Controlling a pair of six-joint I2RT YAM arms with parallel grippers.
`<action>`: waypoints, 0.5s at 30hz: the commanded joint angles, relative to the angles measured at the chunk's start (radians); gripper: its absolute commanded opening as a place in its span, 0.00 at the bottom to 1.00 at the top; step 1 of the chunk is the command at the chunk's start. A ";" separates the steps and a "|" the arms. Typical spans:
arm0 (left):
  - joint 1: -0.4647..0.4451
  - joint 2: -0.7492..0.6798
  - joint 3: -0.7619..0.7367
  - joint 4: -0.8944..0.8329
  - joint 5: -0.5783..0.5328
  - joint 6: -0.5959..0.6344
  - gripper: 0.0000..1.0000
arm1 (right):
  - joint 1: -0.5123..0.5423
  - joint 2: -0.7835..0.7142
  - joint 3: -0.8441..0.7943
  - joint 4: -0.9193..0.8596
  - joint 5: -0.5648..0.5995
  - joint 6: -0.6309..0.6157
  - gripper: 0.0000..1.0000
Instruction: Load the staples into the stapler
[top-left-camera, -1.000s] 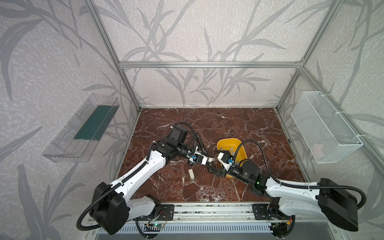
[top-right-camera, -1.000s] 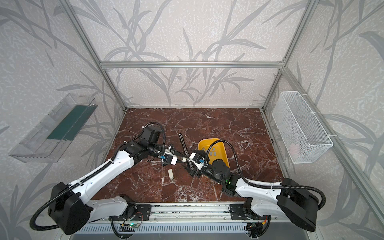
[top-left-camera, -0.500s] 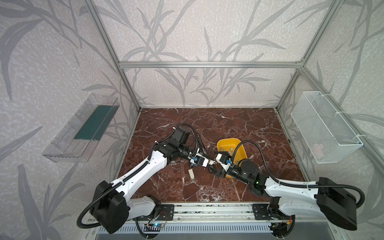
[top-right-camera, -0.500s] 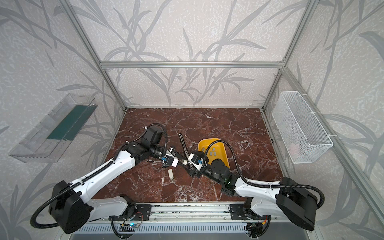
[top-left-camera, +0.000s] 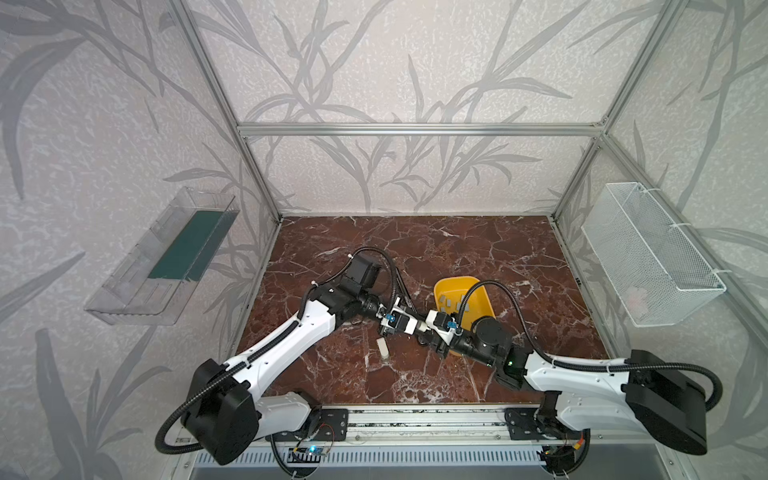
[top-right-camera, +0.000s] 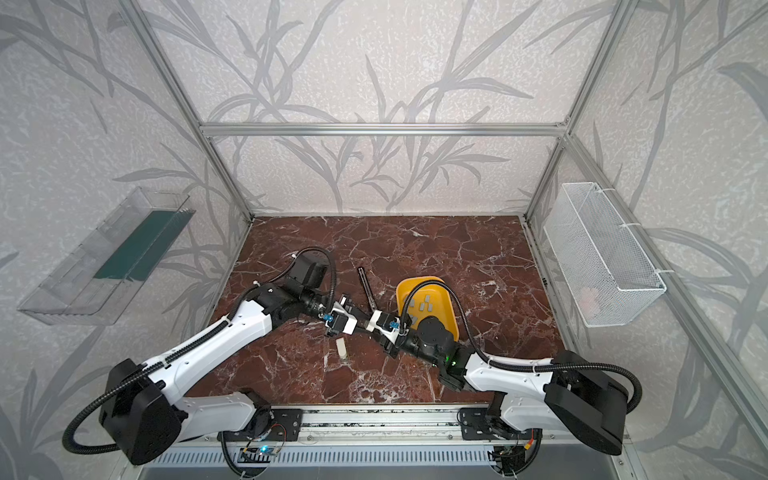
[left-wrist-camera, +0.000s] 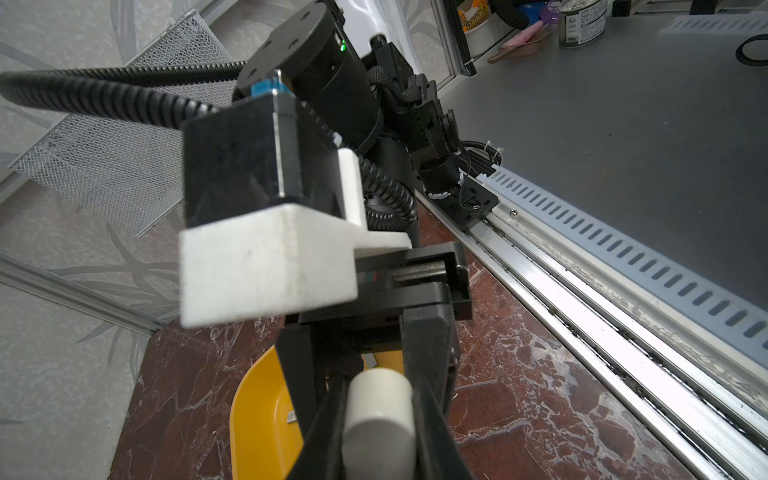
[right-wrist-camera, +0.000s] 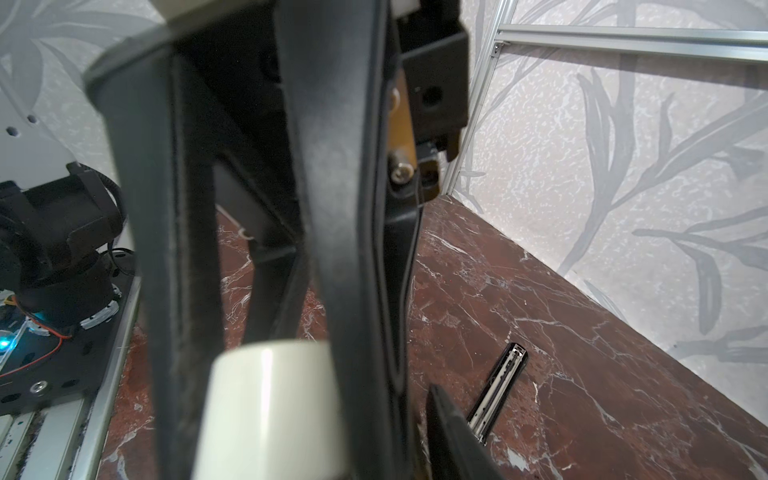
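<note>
Staples (top-left-camera: 457, 307) lie as loose grey strips in the yellow tray (top-left-camera: 451, 280), right of centre in both top views, none yet lifted. Just left of the tray, the left tool (left-wrist-camera: 378, 399) is clamped on a cream cylinder, held above the desk (top-left-camera: 478, 249). The right tool (top-left-camera: 429, 331) meets it nose to nose, jaws either side of the cylinder's free end; whether they bite I cannot tell. I judge this a two-handed opening: keep the left clamp firm, pinch only cream plastic, never the opposing fingers, and pull straight along the body.
</note>
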 joint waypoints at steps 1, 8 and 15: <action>-0.005 -0.006 0.033 -0.024 0.035 0.005 0.00 | -0.001 0.011 0.037 0.003 0.009 0.019 0.40; 0.021 -0.053 -0.048 0.185 -0.070 -0.125 0.23 | 0.000 -0.007 0.063 -0.044 0.055 0.118 0.25; 0.130 -0.110 -0.134 0.401 -0.149 -0.246 0.50 | 0.015 0.027 0.176 -0.270 0.095 0.196 0.06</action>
